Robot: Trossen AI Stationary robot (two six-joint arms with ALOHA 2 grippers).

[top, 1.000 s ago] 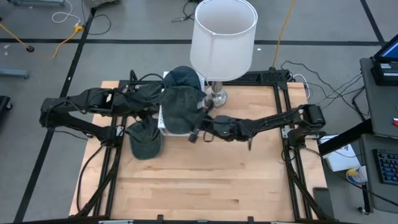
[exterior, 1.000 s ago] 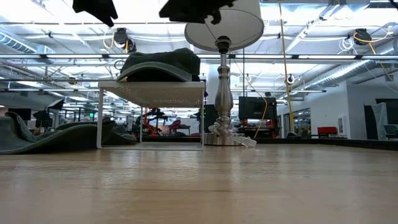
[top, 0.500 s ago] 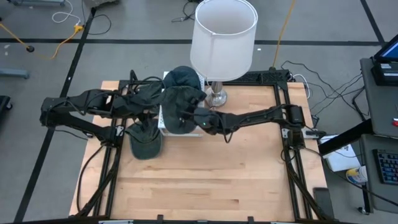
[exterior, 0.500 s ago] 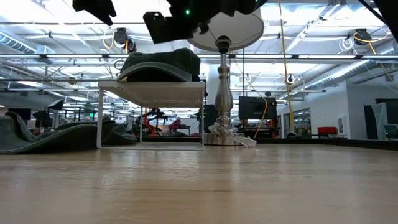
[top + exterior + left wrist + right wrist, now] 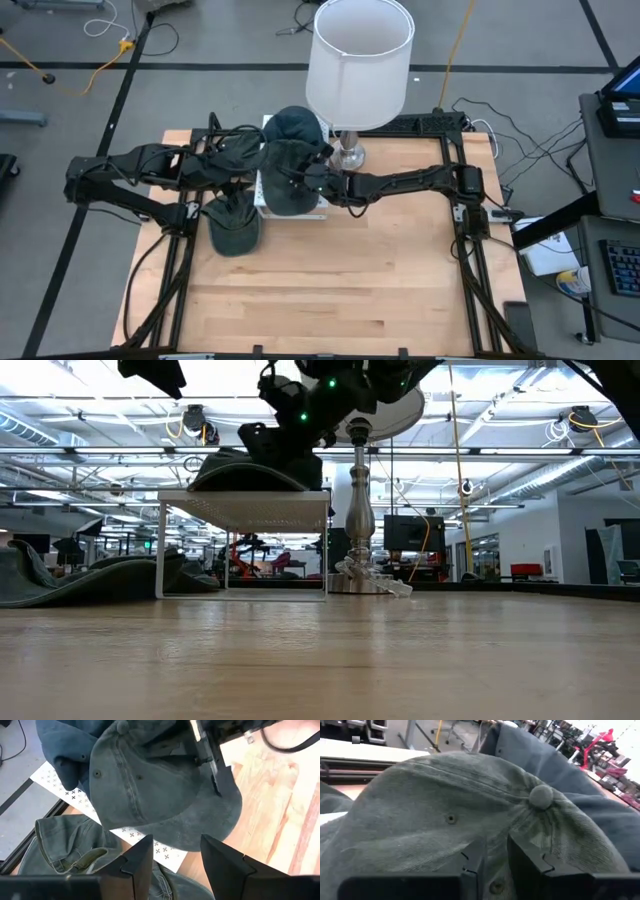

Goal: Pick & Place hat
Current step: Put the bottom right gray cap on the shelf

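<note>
Over cap (image 5: 287, 178), right gripper (image 5: 300, 180) moved in, fingers narrowed

The left gripper (image 5: 172, 857) hangs above the scene with its two dark fingers (image 5: 137, 860) spread apart, nothing between them. Just ahead of the fingertips lies a grey-green cap (image 5: 150, 785), crown up, its button and eyelets showing and its brim reaching toward the fingers. The cap rests on a white perforated shelf (image 5: 75, 795), whose edge shows beside and beneath the brim. The right gripper (image 5: 207, 750) presses onto the cap's far side from beyond it. A blue cap (image 5: 62, 745) sits past the grey-green one, touching it. Another green cap (image 5: 65, 850) lies lower down, beside the near finger, on the wooden table (image 5: 280, 805).
</note>
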